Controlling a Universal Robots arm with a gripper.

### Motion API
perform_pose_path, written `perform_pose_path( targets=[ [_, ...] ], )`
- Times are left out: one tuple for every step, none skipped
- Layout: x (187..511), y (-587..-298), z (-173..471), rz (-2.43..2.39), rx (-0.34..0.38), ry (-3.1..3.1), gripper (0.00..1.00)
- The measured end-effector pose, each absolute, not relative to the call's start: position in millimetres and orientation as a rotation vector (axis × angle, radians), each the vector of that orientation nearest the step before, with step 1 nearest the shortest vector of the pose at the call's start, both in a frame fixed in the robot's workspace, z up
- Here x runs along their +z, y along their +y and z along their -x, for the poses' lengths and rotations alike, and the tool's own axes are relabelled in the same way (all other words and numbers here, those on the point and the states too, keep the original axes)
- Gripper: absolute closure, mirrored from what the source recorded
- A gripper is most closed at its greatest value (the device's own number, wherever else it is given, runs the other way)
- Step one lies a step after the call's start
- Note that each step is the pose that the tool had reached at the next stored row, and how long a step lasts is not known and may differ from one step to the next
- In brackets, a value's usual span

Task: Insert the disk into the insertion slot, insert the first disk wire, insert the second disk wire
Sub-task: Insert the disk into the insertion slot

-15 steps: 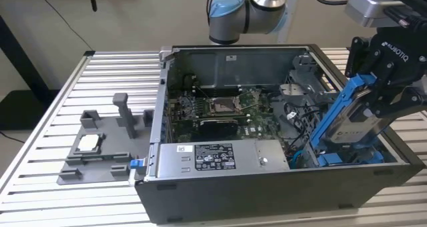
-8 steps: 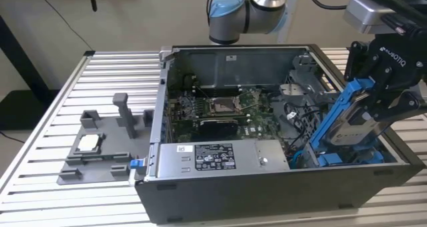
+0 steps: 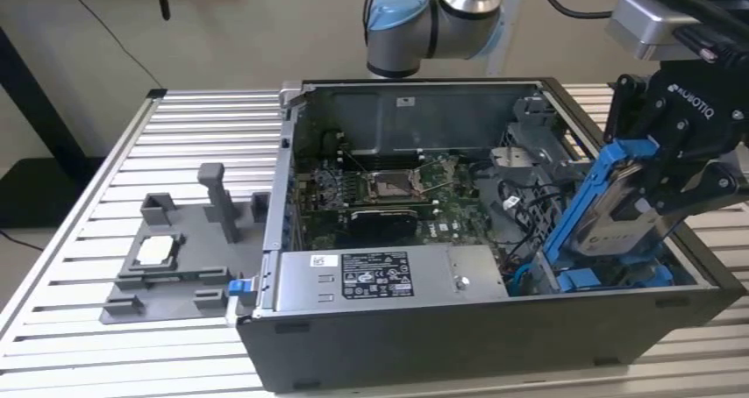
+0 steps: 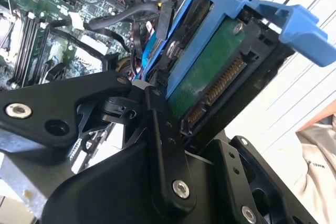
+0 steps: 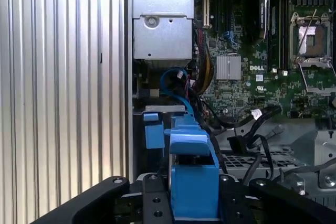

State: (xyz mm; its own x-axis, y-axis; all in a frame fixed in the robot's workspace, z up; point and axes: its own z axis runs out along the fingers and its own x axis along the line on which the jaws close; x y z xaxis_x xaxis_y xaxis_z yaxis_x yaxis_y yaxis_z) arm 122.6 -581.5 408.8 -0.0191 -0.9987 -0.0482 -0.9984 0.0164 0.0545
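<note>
Plainly the first step is in hand: the pincer [image 3: 661, 188] is clenched on the disk [image 3: 609, 231], gripping its blue frame from both sides. At the exterior view's right, the disk stands steeply tilted over the lower right corner of the open computer case [image 3: 468, 345]. Its lower end is down at the blue parts of the insertion slot [image 3: 609, 280], and whether it has entered I cannot tell. It is certainly not seated, and no wire is plugged into its connector, which shows bare beside the green board [image 4: 210, 72] in the second wrist view. I judge that seating it calls for levelling the frame [image 5: 193, 182] with the bay's rails and clearing the loose cables [image 5: 252, 129]. Printed labels sit on the disk, the pincer's body and the power-supply box [image 3: 374, 275].
</note>
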Motion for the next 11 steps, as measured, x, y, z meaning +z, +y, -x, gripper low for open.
perform_pose_path(
  targets=[
    [409.8,-581.6,-123.3,-2.194,-0.117,-2.234,0.67],
    [410.5,-581.6,-124.2,-2.191,-0.121,-2.231,0.67],
    [410.5,-581.6,-125.3,-2.188,-0.125,-2.229,0.67],
    [410.8,-581.6,-126.5,-2.184,-0.131,-2.225,0.67],
    [410.8,-581.6,-127.9,-2.178,-0.138,-2.219,0.67],
    [410.8,-581.6,-129.1,-2.174,-0.142,-2.216,0.67],
    [410.7,-581.6,-130.2,-2.172,-0.146,-2.214,0.67],
    [410.6,-581.5,-130.9,-2.171,-0.146,-2.213,0.67],
    [410.0,-581.6,-131.0,-2.171,-0.147,-2.213,0.67],
    [409.2,-581.6,-131.0,-2.171,-0.148,-2.214,0.67],
    [408.2,-581.6,-131.1,-2.172,-0.148,-2.214,0.67]
  ],
)
